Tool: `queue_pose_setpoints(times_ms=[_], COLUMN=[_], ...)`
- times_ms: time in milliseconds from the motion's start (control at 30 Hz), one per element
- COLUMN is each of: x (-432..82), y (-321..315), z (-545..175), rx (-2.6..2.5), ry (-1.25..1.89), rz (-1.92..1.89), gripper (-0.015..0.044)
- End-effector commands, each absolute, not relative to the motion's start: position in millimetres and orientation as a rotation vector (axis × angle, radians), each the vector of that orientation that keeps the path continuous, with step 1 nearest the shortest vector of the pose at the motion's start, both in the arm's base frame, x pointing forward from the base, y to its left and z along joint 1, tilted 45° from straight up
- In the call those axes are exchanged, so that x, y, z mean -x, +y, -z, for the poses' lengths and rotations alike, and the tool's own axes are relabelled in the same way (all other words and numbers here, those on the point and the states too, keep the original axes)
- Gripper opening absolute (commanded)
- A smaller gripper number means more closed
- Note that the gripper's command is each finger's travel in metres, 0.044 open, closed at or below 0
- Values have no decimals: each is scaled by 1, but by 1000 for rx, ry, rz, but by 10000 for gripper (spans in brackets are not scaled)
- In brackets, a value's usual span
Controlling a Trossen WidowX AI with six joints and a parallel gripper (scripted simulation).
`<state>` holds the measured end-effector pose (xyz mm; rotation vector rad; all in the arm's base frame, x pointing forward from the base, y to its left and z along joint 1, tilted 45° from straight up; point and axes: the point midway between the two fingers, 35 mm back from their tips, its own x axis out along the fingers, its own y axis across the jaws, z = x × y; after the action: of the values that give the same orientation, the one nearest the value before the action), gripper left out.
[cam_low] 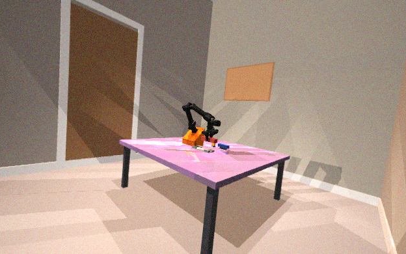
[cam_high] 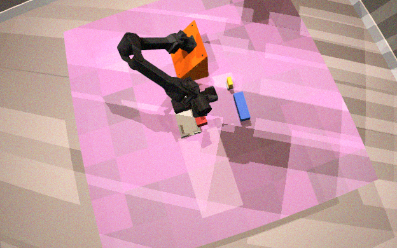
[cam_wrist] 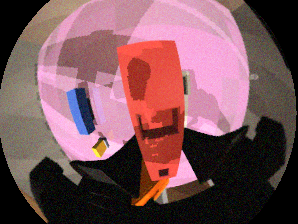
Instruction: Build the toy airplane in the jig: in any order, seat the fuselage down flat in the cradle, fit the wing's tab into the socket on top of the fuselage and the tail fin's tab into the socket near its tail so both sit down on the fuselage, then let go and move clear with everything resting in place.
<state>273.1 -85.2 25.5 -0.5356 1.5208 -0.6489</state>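
Note:
The red fuselage (cam_high: 201, 121) (cam_low: 213, 140) (cam_wrist: 162, 65) is between the fingers of my gripper (cam_wrist: 157, 130), which is shut on it and holds it above the table. Its larger socket and the small one near its tail face up in the wrist view. The pale cradle (cam_high: 188, 123) (cam_wrist: 186, 117) lies lower, beside and partly under the fuselage; the arm hides part of it in the top view. The blue wing (cam_high: 242, 106) (cam_low: 223, 146) (cam_wrist: 76, 112) lies apart on the table. The small yellow tail fin (cam_high: 229, 82) (cam_low: 213, 145) (cam_wrist: 99, 148) stands near one end of the wing.
The arm's orange base (cam_high: 185, 63) (cam_low: 192, 138) stands on the pink table (cam_high: 156, 197) (cam_low: 186, 163), behind the cradle and near the tail fin. Dark shadows and bright patches cross the table top.

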Motion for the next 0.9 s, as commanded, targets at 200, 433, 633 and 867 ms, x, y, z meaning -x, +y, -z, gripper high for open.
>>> queue_pose_setpoints(times_ms=[200, 433, 633, 867], x=[-265, -257, -256, -256], y=[-116, -136, -138, -138], z=[-37, -44, -45, -45], rx=[556, 569, 570, 570], ry=[1516, 1519, 1519, 1519], rz=[656, 665, 666, 666], gripper=[0, 0, 79, 196])
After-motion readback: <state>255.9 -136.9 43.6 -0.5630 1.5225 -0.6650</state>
